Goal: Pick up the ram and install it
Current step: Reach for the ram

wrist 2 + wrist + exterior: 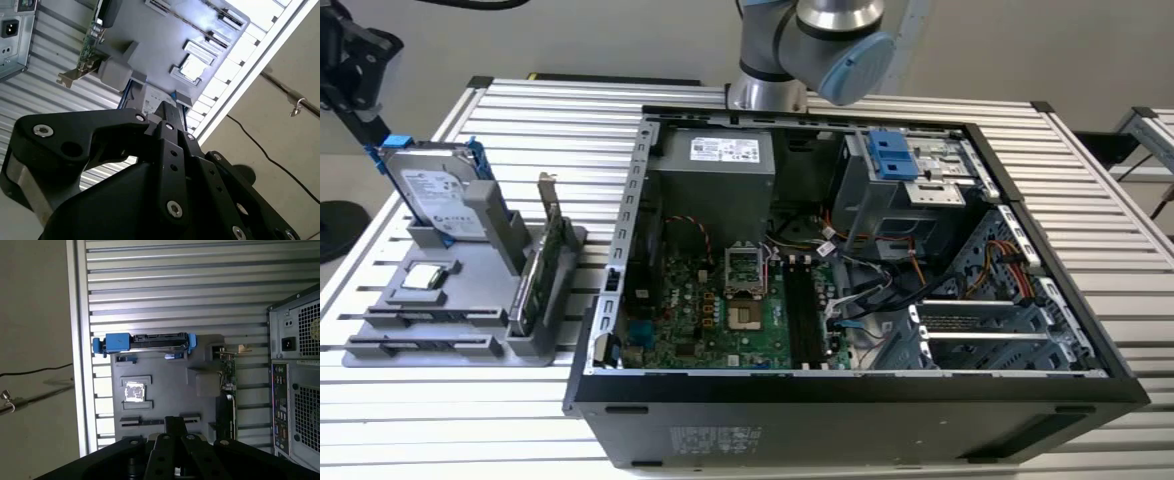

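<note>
The ram (527,292) is a thin dark greenish stick standing on edge in the grey holder (447,300), on the exterior view's left, between slotted posts to the left of the taller green expansion card (560,235). Both wrist views show the ram (225,417) (109,9) in that holder. My black gripper (371,125) hangs at the exterior view's far left, above the holder's back corner by the hard drive (443,190) and well clear of the ram. Its fingers (175,424) (166,116) look pressed together with nothing between them. The open computer case (620,250) holds the motherboard and its dark memory slots (801,310).
The holder also carries a square chip (424,278) in a recess and two long slotted blocks (420,345) at its front. Case and holder rest on a slatted metal table (480,410). Drive bays, cables and a power supply (720,180) crowd the case interior. The arm's base (767,60) stands behind the case.
</note>
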Robot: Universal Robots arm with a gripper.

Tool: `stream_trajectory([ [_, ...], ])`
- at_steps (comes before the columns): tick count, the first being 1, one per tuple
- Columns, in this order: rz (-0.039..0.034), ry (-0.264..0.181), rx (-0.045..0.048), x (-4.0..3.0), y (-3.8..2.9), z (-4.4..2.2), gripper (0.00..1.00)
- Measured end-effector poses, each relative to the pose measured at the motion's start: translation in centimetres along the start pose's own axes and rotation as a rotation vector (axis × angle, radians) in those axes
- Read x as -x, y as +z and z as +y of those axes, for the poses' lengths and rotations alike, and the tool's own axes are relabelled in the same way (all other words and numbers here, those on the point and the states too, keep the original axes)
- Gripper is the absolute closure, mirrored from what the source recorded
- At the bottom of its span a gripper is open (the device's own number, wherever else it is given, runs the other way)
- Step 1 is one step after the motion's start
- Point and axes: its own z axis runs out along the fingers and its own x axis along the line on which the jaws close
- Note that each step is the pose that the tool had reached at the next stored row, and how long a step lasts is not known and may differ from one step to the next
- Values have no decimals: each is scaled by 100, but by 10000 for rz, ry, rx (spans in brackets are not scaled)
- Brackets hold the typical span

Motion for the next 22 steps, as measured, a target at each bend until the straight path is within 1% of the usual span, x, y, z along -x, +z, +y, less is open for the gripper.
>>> stream_trajectory([
  [22,0,0,0,9,-7,-152,100],
])
